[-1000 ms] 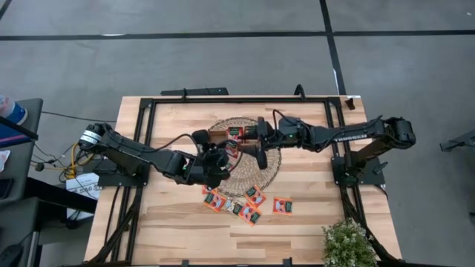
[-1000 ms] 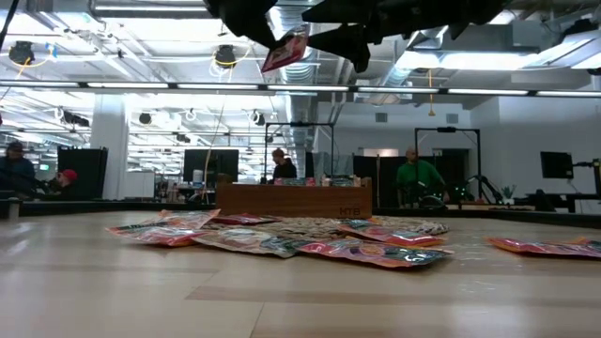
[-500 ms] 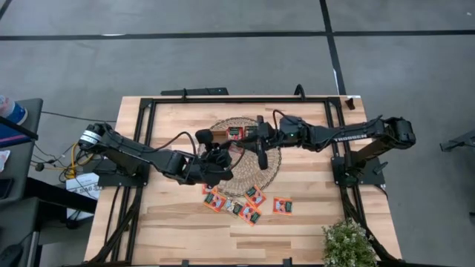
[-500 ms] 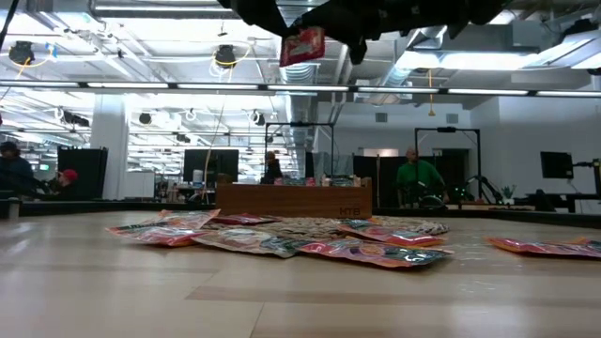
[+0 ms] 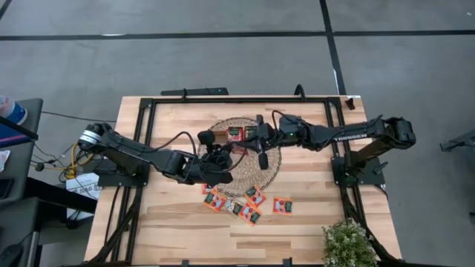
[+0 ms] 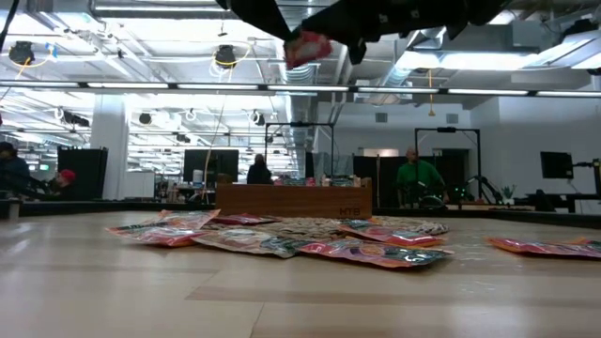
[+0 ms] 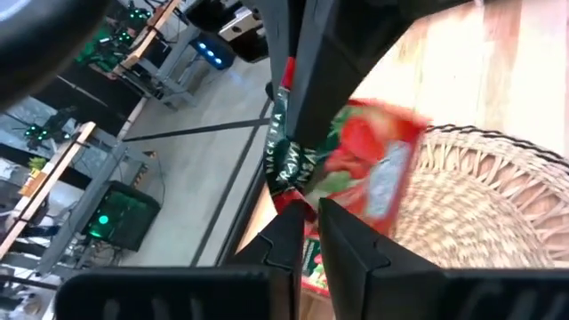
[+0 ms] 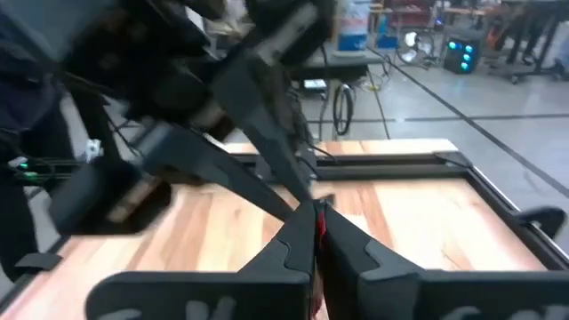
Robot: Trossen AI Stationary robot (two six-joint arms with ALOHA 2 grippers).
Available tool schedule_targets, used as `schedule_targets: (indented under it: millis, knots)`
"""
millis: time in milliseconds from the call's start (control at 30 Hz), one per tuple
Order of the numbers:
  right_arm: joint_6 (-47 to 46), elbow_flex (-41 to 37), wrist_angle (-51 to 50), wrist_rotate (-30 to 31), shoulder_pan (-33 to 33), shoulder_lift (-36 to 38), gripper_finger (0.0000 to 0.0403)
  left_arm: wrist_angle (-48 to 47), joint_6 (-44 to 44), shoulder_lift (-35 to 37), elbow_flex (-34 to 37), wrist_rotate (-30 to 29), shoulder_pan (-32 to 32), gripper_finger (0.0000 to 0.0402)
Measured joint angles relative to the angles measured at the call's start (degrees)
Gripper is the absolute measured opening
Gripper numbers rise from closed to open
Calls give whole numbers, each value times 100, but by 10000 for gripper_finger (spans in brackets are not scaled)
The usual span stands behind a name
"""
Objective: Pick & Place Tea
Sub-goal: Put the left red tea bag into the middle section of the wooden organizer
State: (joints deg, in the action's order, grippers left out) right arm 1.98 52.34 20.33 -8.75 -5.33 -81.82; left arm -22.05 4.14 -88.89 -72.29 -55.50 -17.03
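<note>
We saw the right gripper (image 8: 316, 233), gaping a moment earlier, pinched tight on the edge of the tea sachet (image 7: 369, 169). The left gripper (image 7: 307, 233) had begun to ease yet kept the sachet's other corner between its fingers. Held by both, the sachet hung above the woven mat (image 5: 273, 165), just short of the wooden tray (image 5: 217, 138); we judged a handover underway.

My matt black right gripper (image 8: 313, 233) pinches a glossy foil-like tea sachet (image 7: 369, 169); beneath it lie a rough woven mat (image 7: 498, 204) and the smooth pale wooden table (image 5: 171, 222).
</note>
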Motion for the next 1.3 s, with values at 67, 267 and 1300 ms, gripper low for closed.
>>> schedule_targets:
  millis: [67,267,1300]
  knots:
    - [0,0,-81,25,-56,0,0,-126,-116,36,-4,-31,-15,31]
    - [30,0,-190,17,-128,8,0,-941,-990,476,-2,-129,-66,32]
    - [-911,136,1658,-831,-1553,-2937,0,-1261,-3200,2858,1386,162,25,33]
